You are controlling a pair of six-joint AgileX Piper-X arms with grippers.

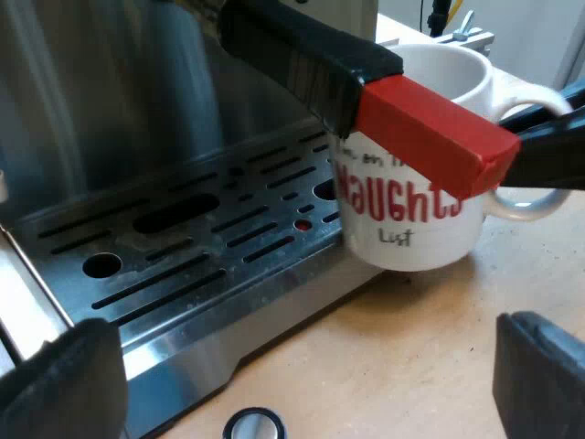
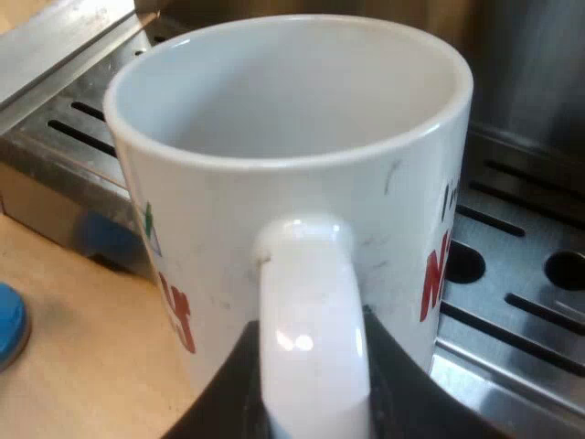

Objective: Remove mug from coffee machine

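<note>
A white mug (image 1: 411,210) with red lettering is at the edge of the espresso machine's drip tray (image 1: 183,247). Its base is past the tray's rim, over the wooden table. The holder's black handle with its red end (image 1: 430,133) reaches out over the mug's front. My right gripper (image 1: 548,151) is at the mug's handle. In the right wrist view the mug (image 2: 292,165) is upright and empty, and the right gripper (image 2: 311,389) is shut on its white handle. My left gripper (image 1: 306,366) hangs open above the table near the tray's rim, with nothing between its fingers.
The slotted metal drip tray (image 2: 512,274) lies behind and under the mug. A blue round thing (image 2: 7,325) lies on the wooden table (image 2: 82,366) beside the mug. A small black ring with a pale centre (image 1: 254,425) lies on the table under my left gripper.
</note>
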